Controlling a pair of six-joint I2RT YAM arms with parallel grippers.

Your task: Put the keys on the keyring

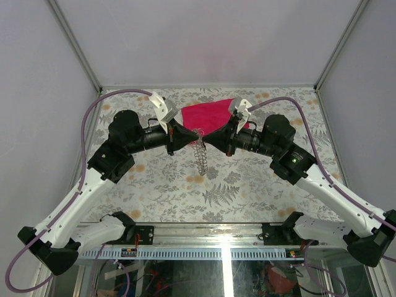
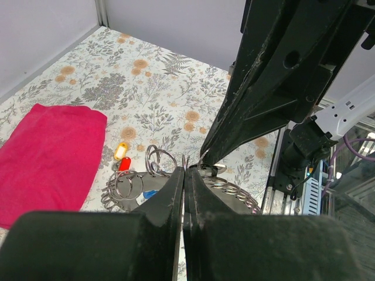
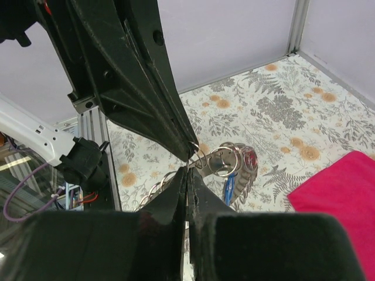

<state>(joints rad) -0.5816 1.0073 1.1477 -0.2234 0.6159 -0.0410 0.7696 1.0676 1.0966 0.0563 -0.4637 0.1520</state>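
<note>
Table cover point(image 1: 247, 185) under me: cream, printed with grey ferns and orange blossoms. Plain pale lilac-grey walls point(image 1: 204, 37) on the left, right and far sides, met at the far corners by aluminium posts point(image 1: 74, 43). Near edge: an aluminium rail point(image 1: 210, 238), then a white slotted cable duct point(image 1: 185, 253). Light soft and even.

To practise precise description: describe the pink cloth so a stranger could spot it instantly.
On the floral table, look to the far side, just behind where the two arms' jaws meet. There lies a magenta cloth. Unlike the shiny metal rings nearby, it is soft, plain and brightly coloured.
</note>
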